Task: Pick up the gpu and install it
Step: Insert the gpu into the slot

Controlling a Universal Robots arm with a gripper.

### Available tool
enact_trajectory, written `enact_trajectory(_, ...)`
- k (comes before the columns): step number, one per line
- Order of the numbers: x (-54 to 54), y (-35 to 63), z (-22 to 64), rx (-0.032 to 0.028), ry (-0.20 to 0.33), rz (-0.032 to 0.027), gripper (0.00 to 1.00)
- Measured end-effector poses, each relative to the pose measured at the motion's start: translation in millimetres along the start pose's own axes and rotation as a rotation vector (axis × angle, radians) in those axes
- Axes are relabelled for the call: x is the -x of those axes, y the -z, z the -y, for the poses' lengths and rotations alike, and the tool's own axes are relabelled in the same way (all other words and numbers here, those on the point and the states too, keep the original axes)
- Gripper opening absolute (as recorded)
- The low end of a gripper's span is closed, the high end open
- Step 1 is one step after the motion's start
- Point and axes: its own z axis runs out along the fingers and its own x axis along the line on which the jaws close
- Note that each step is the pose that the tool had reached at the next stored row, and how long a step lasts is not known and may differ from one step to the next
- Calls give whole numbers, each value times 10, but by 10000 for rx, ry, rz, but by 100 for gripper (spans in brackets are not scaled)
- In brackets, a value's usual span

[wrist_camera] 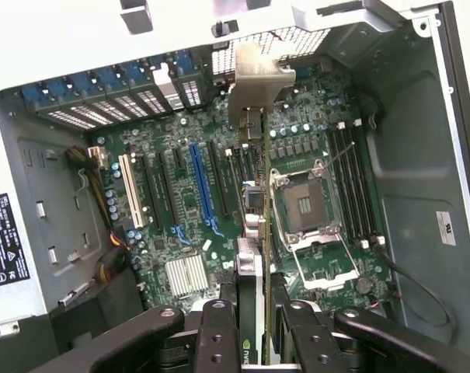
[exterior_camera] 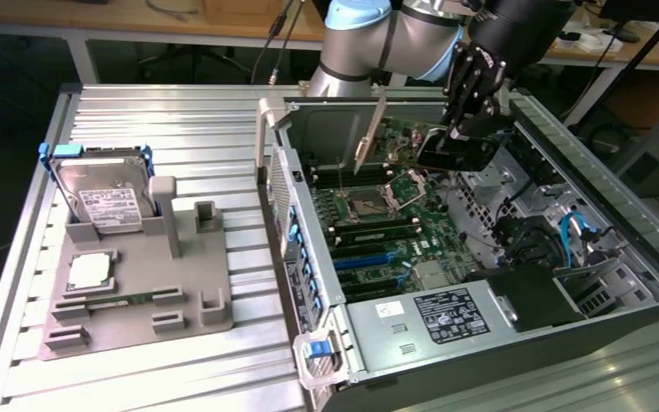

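gpu in gripper over motherboard

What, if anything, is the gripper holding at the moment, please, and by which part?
The gripper holds the gpu, clamped across its two faces at the end away from its silver bracket.

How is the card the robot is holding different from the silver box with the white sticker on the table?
The gpu is a thin card with a silver end bracket; the hard drive is a thicker silver box with a white label. The gpu hangs in the fingers over the motherboard inside the case; the hard drive rests in a gray holder outside it. Both stand on edge.
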Motion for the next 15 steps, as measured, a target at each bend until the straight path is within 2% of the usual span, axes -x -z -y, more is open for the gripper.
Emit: enact_trajectory(15, 0, 0, 0, 33, 1088, -45, 27)
